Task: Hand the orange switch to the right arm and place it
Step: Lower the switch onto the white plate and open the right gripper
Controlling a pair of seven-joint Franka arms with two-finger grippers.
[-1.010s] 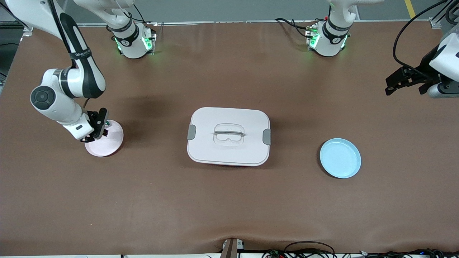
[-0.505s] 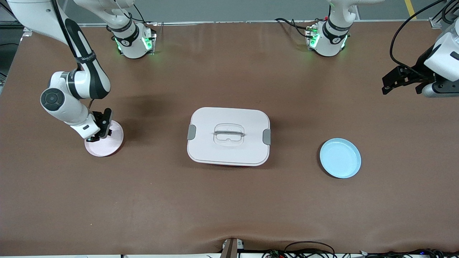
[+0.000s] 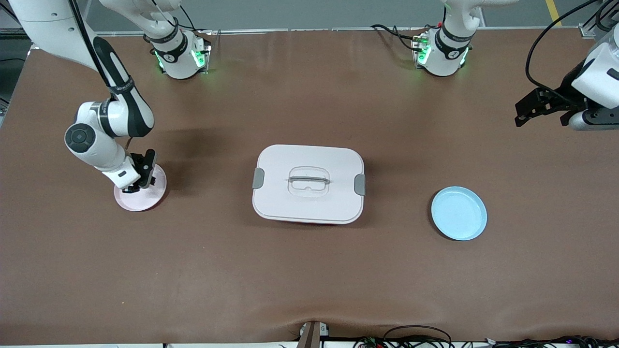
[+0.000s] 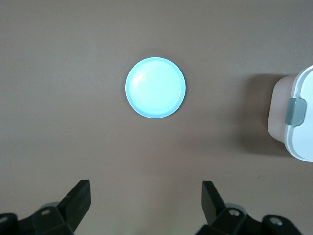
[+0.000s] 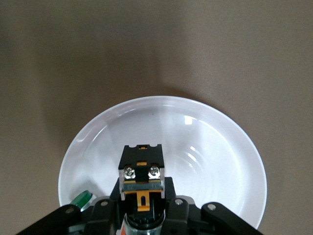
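The orange switch [image 5: 141, 169], a small black block with an orange tab and two screws, sits between the fingers of my right gripper [image 5: 142, 200], which is shut on it. The gripper [image 3: 145, 176] holds it just over the pale pink plate [image 3: 145, 199] at the right arm's end of the table. In the right wrist view this plate [image 5: 210, 147] looks white. In the front view the gripper hides the switch. My left gripper [image 3: 524, 113] is open and empty, up in the air at the left arm's end; its open jaws frame bare table in the left wrist view [image 4: 146, 196].
A green-capped part [image 5: 80, 199] lies on the pink plate beside the right gripper. A white lidded box [image 3: 308, 183] with grey latches stands mid-table. An empty light blue plate [image 3: 458, 213] lies toward the left arm's end and also shows in the left wrist view [image 4: 155, 87].
The right arm has shifted a little toward the box with its gripper over the pink plate. The left gripper shifted slightly, then stayed still.
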